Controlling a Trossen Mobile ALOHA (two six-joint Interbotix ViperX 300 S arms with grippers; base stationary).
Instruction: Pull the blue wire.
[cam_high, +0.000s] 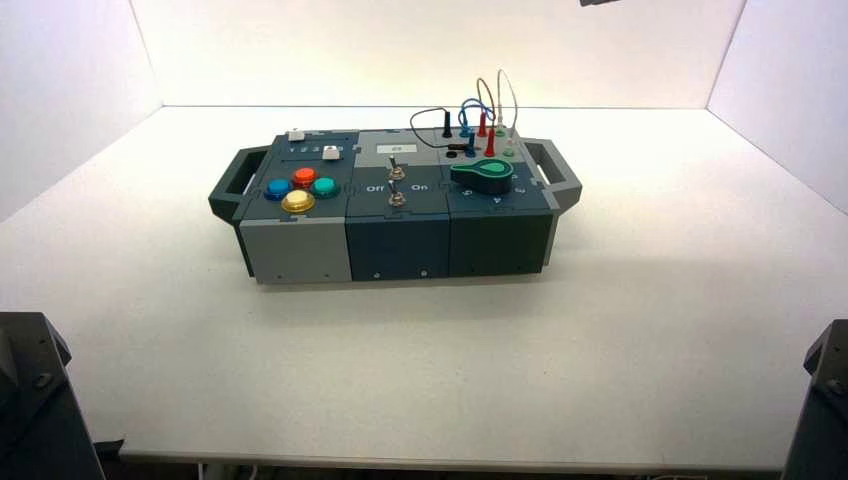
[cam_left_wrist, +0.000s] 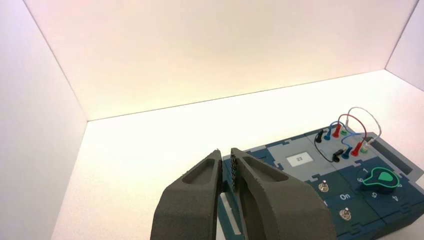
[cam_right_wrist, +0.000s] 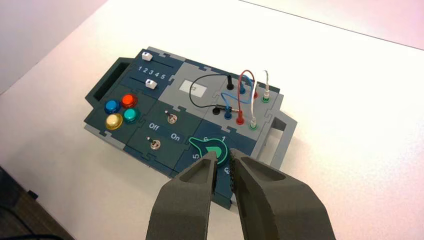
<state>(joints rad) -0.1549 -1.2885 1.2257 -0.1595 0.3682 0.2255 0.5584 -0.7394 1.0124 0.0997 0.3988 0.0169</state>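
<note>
While the right gripper (cam_right_wrist: 223, 151) hangs on the near right side of the tabletop (cam_high: 420, 370), the blue wire (cam_right_wrist: 237, 99) lies well apart from it, on the far right part of the box (cam_high: 397, 225). The jaws of that gripper stand narrowly apart with nothing between them. In its wrist view the green-and-black knob (cam_right_wrist: 214, 151) shows close to the tips, with the wire beyond it.

Both ends of the blue wire are plugged in: one blue plug (cam_right_wrist: 242, 89) sits in the far row of sockets, the other blue plug (cam_right_wrist: 228, 114) in the nearer row. Its loop rises among the red wire (cam_right_wrist: 247, 73) and the white wire (cam_right_wrist: 255, 95). The black wire (cam_right_wrist: 192, 90) curves out on the left; one of its plugs lies on its side just beside the nearer blue plug.

The left gripper (cam_left_wrist: 226, 151) is on the near left; its jaws stand narrowly apart too, with nothing between them.
</note>
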